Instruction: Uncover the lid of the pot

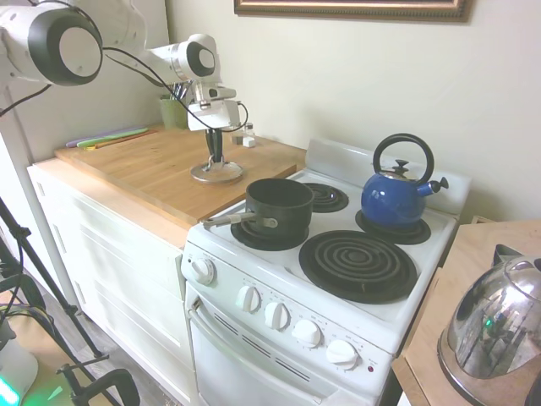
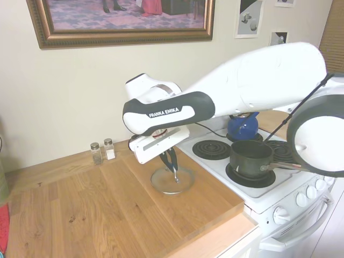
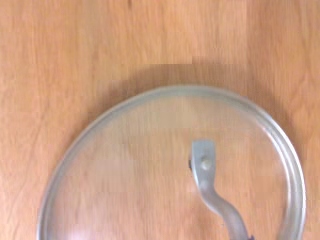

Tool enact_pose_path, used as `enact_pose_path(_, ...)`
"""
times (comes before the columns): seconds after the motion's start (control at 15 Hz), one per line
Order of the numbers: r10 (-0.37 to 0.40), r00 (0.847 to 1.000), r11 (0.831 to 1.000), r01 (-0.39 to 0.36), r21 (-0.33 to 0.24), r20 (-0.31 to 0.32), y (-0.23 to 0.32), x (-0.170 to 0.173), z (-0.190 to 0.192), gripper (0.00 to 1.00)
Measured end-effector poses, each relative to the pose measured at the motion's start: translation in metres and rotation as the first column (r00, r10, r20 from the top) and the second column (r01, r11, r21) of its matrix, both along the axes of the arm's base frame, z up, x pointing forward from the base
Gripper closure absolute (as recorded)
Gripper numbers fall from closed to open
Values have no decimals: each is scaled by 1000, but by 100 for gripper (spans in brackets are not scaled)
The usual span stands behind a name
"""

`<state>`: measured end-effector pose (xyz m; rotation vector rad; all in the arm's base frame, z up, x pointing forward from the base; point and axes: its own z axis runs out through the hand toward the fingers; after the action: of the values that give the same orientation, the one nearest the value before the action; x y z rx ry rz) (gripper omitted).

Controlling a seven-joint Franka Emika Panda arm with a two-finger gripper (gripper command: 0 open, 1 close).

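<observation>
The gripper (image 1: 216,157) reaches straight down, its fingers pinching the loop handle of the glass lid (image 1: 217,172), which lies flat on the wooden countertop (image 1: 152,165). The dark saucepan (image 1: 278,205) stands uncovered on the stove's (image 1: 338,279) front-left burner, well apart from the lid.

Lid (image 3: 150,190) — clear glass, silvery metal rim. Pot (image 1: 279,203) — matt dark metal. Countertop (image 2: 107,204) — smooth, grained wood. Stove (image 1: 338,288) — glossy white enamel.
</observation>
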<state>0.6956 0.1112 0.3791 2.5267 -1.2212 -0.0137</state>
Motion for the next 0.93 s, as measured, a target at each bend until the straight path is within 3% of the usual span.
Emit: enact_pose_path(0.93, -1, 1000, 1000, 1, -13, 1, 6, 7, 6, 0)
